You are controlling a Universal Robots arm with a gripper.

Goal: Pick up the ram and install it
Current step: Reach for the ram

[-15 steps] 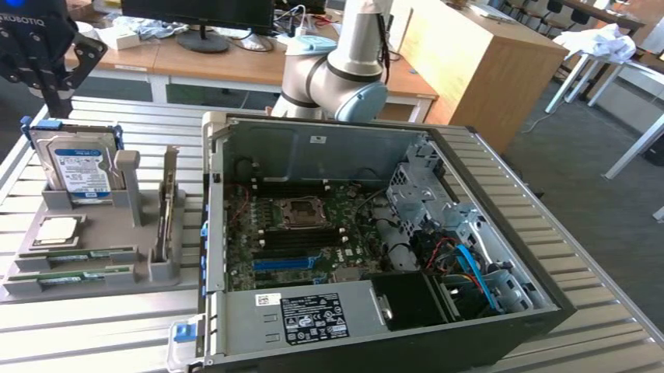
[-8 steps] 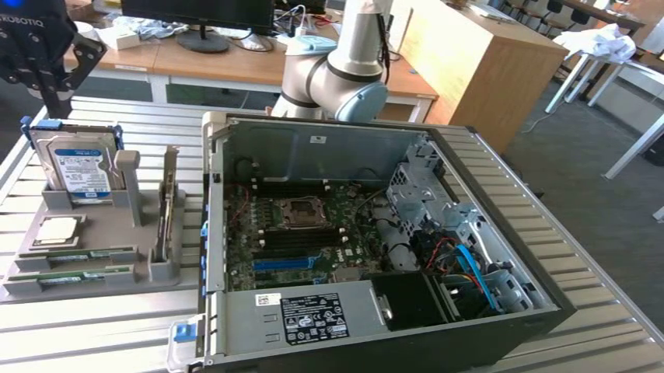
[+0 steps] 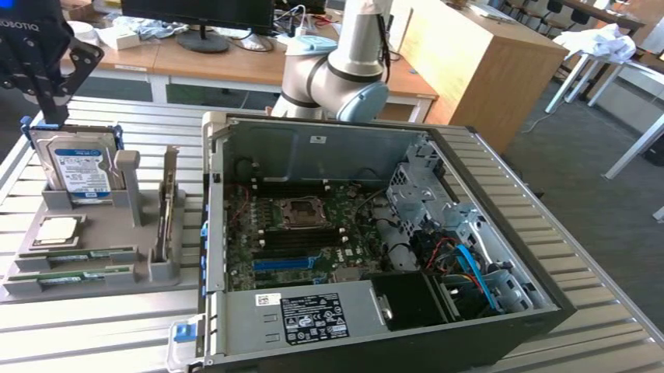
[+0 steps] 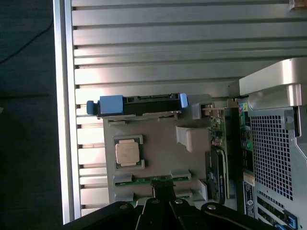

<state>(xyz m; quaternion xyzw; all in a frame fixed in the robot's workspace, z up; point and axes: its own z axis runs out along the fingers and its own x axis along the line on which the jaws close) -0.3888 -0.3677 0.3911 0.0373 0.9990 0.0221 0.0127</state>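
Two ram sticks lie in slots at the front of the grey holder tray (image 3: pixel 104 281): one ram (image 3: pixel 81 255) and a second ram (image 3: pixel 73 274) in front of it. From the wrist, a ram (image 4: pixel 143 180) shows as a thin green strip between pale clips, just ahead of my fingertips. My gripper (image 3: pixel 48 113) hangs at the exterior view's upper left, above the tray, and points down. The gripper (image 4: pixel 161 190) is shut, with nothing between its fingers. The open computer case (image 3: pixel 311 148) lies beside the tray, and the dark memory slots (image 3: pixel 301 237) on its motherboard are exposed.
On the tray a blue-labelled hard drive (image 3: pixel 81 167) stands upright, a silver processor (image 3: pixel 57 229) lies flat, and a card (image 3: pixel 166 210) stands on edge. The slatted metal table (image 3: pixel 104 334) carries everything. The arm's base (image 3: pixel 332 78) rises behind the case. Desks and a monitor (image 3: pixel 197 15) stand further back.
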